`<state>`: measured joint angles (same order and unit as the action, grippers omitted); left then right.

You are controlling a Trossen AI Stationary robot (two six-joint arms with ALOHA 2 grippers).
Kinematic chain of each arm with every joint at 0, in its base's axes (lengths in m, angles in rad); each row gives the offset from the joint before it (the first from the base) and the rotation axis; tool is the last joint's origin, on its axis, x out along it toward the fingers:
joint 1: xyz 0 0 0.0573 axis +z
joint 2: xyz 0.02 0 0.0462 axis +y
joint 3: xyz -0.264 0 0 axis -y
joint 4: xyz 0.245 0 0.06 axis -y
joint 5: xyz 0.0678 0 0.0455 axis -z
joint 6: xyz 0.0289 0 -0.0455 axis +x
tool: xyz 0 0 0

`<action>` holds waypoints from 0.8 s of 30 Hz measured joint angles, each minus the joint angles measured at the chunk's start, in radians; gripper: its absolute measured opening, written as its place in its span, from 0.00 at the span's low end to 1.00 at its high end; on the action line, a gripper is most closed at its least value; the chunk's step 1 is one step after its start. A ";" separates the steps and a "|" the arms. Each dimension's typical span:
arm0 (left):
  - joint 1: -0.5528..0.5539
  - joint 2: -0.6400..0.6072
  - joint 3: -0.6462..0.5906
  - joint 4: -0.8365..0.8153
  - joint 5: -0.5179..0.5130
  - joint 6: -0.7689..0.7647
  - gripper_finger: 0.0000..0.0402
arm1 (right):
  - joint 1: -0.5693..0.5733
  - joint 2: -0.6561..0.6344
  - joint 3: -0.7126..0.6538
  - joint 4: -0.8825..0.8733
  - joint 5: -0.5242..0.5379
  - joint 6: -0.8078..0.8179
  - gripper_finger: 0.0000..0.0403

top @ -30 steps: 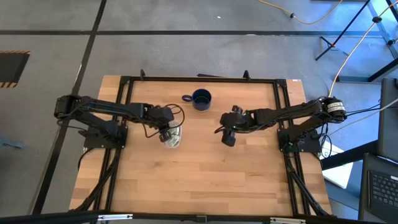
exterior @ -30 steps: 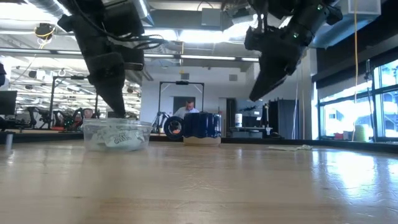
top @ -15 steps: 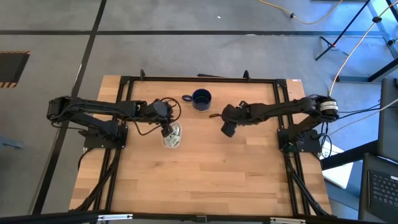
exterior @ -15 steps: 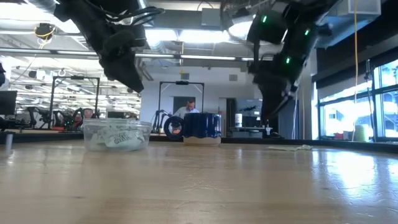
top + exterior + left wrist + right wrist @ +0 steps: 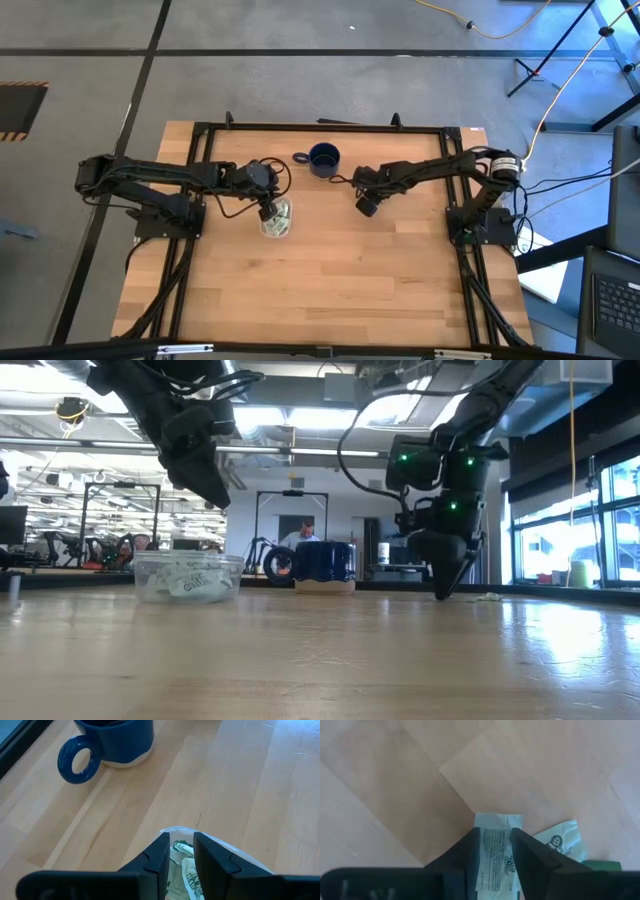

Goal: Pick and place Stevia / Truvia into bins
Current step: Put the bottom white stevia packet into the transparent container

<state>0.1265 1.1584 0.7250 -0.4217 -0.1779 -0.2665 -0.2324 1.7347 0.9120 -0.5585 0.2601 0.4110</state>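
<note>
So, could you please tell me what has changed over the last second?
The right hand came down from mid-air to the table beside the mug, its fingers now straddling a sachet lying there. The left hand lifted slightly out of the clear tub and hovers above it. Tub and mug stayed put.
</note>
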 joint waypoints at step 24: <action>0.000 0.001 0.000 0.000 -0.003 0.000 0.19 | -0.009 0.010 0.000 -0.002 -0.028 -0.022 0.01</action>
<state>0.1265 1.1591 0.7250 -0.4213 -0.1810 -0.2662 -0.2413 1.7451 0.9119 -0.5606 0.2321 0.3889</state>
